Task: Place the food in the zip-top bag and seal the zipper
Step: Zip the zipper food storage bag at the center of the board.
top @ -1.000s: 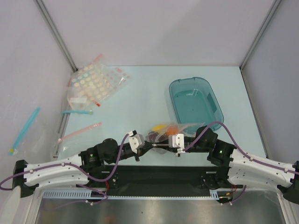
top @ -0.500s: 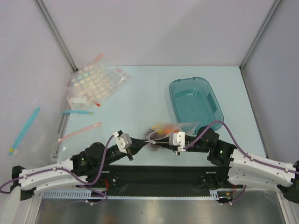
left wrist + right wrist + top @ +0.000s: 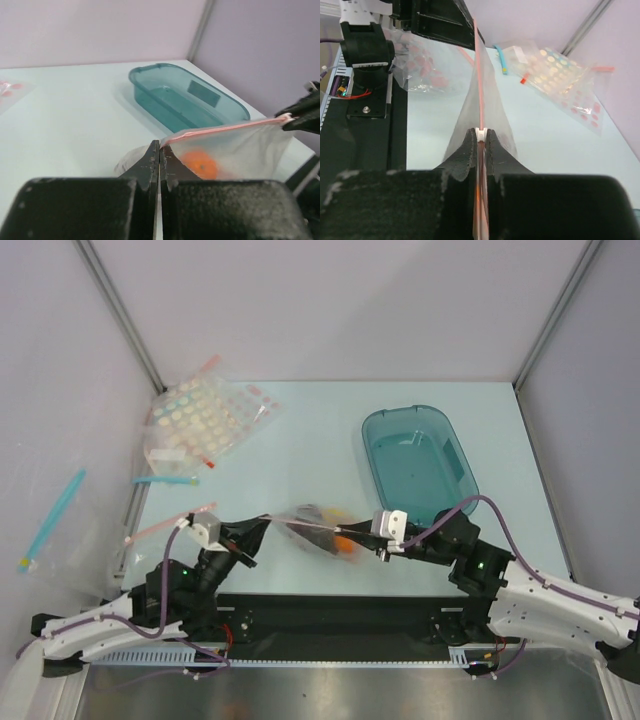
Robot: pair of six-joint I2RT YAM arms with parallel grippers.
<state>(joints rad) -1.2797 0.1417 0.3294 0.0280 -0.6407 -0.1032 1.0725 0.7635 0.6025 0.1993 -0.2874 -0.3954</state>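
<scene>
The zip-top bag [image 3: 318, 530] hangs stretched between my two grippers, just above the table's near edge. Its zipper [image 3: 225, 128] looks pinkish and runs taut from one gripper to the other. An orange [image 3: 200, 163] shows through the plastic, and a dark fruit [image 3: 316, 513] lies in the bag too. My left gripper [image 3: 262, 526] is shut on the bag's left mouth corner [image 3: 159, 145]. My right gripper [image 3: 358, 531] is shut on the zipper [image 3: 479, 75] at the right end, with a small white piece between its tips [image 3: 481, 134].
The teal tray [image 3: 420, 462] stands empty at the right, behind the bag. Clear bags with pastel dots [image 3: 205, 420] lie at the back left, with a blue-strip bag [image 3: 165, 480] and a red-strip bag [image 3: 170, 523] nearer. Grey walls enclose the table.
My left gripper has drawn back to the left along the bag's mouth. The bag has gone from bunched between the grippers to stretched wide. The right gripper shifted slightly right.
</scene>
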